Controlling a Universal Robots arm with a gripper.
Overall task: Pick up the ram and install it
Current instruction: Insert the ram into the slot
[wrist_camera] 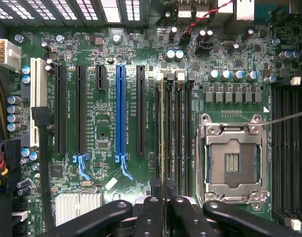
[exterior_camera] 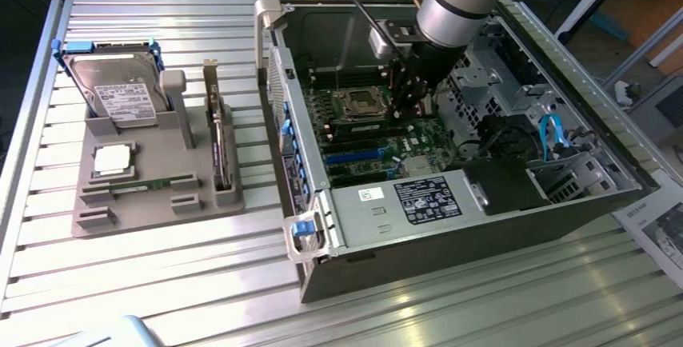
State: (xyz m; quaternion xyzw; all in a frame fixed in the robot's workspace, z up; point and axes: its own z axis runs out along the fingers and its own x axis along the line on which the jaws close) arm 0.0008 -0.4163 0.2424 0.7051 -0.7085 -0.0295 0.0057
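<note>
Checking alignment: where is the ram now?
Wrist view: the ram is edge-on in the shut gripper, at the memory slots beside the empty CPU socket.

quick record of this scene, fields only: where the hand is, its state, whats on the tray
hand: shut, inside the computer case, over the memory slots
beside slots: processor socket
in line with hand: thin yellowish edge along one slot; held or not, cannot tell
tray: hard drive, green memory stick
</note>
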